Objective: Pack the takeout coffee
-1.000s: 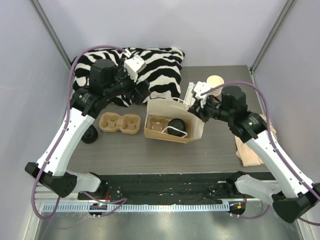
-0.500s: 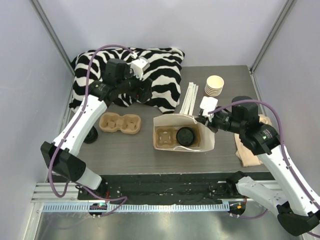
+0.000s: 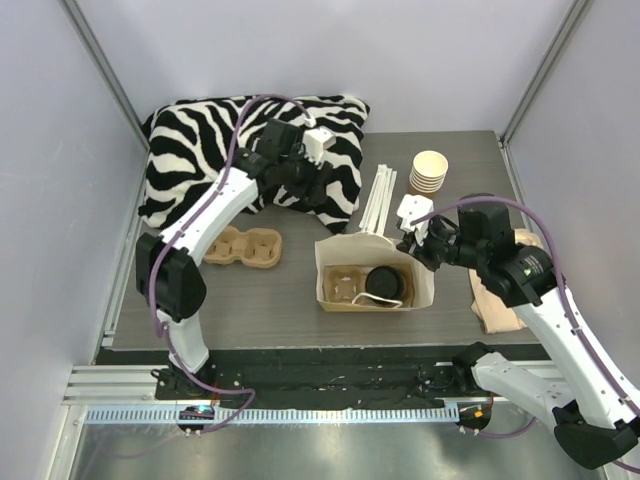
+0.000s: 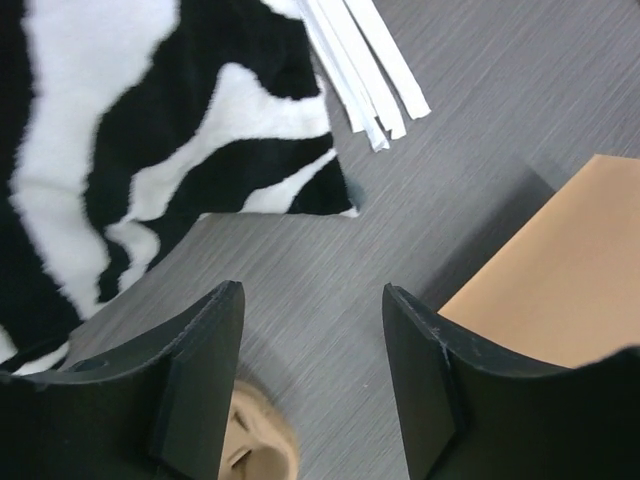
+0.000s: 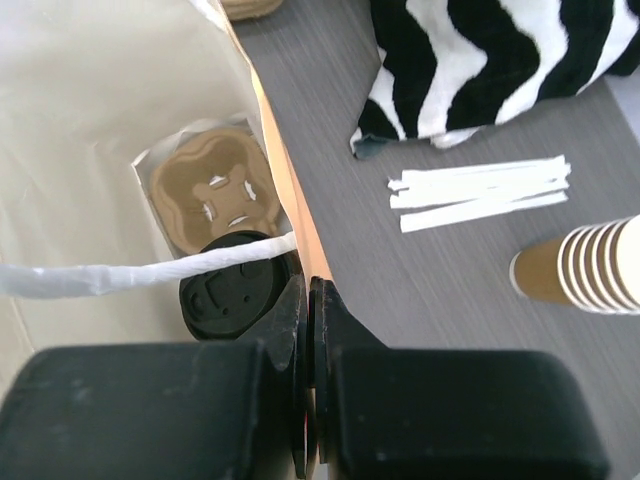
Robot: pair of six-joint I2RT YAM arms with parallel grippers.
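The takeout coffee (image 3: 384,284), a cup under a round black lid, stands inside an open tan paper bag (image 3: 372,241) at the table's middle right, next to a cardboard cup carrier (image 3: 343,286). In the right wrist view the lid (image 5: 232,298) shows below the bag's white handle (image 5: 130,275). My right gripper (image 3: 412,243) is shut on the bag's right rim (image 5: 290,180), its jaws (image 5: 310,300) pressed on the paper. My left gripper (image 3: 316,190) hovers open and empty (image 4: 312,330) over bare table between the zebra pillow and the bag (image 4: 560,290).
A zebra-striped pillow (image 3: 200,130) fills the back left. White paper sticks (image 3: 378,195) and a stack of lidless cups (image 3: 430,172) lie behind the bag. An empty cup carrier (image 3: 243,245) sits left of the bag. A tan cloth (image 3: 495,300) lies at the right edge.
The right gripper has drawn the bag toward the front right, and the bag now stands open upward. The left arm has swung right, over the pillow's corner.
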